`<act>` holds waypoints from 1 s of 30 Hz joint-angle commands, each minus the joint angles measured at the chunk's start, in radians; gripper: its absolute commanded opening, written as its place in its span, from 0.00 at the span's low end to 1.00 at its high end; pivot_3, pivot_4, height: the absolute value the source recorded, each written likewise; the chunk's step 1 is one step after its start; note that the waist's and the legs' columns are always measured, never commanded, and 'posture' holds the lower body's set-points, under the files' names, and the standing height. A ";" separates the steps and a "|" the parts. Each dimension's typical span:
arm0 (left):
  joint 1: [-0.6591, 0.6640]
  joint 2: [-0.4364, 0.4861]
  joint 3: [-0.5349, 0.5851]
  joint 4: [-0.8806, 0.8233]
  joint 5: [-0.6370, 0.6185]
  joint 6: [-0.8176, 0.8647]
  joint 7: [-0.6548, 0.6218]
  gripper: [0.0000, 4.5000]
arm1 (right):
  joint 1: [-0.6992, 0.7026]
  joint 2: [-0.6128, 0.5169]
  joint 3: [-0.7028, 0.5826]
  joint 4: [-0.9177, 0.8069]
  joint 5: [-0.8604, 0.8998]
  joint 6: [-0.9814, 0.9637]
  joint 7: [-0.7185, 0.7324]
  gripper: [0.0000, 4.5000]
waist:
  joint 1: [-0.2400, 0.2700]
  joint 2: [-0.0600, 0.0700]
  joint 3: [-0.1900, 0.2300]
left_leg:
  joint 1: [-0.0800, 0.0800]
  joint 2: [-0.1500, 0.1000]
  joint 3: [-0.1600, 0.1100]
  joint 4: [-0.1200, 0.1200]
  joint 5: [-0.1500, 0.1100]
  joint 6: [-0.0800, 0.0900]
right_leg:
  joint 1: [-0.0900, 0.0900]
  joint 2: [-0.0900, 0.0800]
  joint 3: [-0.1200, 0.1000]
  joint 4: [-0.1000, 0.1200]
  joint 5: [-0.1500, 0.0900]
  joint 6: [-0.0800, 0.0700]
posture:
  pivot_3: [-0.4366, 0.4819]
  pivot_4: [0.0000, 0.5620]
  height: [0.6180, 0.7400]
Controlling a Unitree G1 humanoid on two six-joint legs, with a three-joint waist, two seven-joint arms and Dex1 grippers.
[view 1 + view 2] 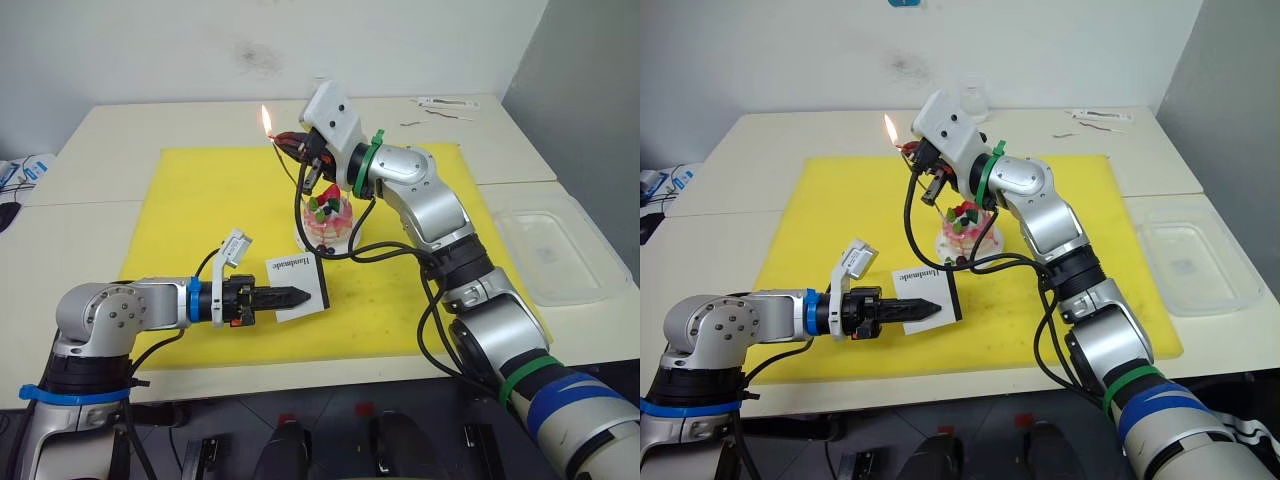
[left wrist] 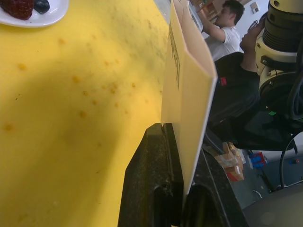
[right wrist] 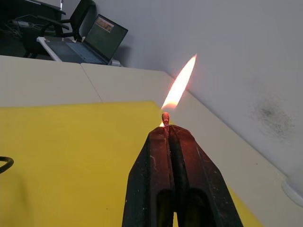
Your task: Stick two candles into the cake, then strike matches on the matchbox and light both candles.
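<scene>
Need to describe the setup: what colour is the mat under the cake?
Bright yellow mat, clearest in left eye view.

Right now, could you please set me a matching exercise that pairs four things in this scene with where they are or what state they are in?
Things:
1. match
2. matchbox
3. cake
4. clear tray

States or places:
A. on a white plate on the yellow mat
B. off the mat, on the robot's right
C. burning, in the right pincer
D. clamped in the left pincer

Pairs: 1-C, 2-D, 3-A, 4-B
</scene>
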 commanded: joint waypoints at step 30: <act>-0.055 0.030 -0.033 0.016 0.039 -0.026 -0.071 0.00 | 0.136 -0.127 -0.036 -0.388 0.068 0.197 0.025 0.01 | 0.003 0.000 0.000 | 0.000 0.000 0.000 0.000 0.000 0.000 | 0.000 0.000 0.000 -0.001 0.000 0.000 | 0.48 0.27 1.00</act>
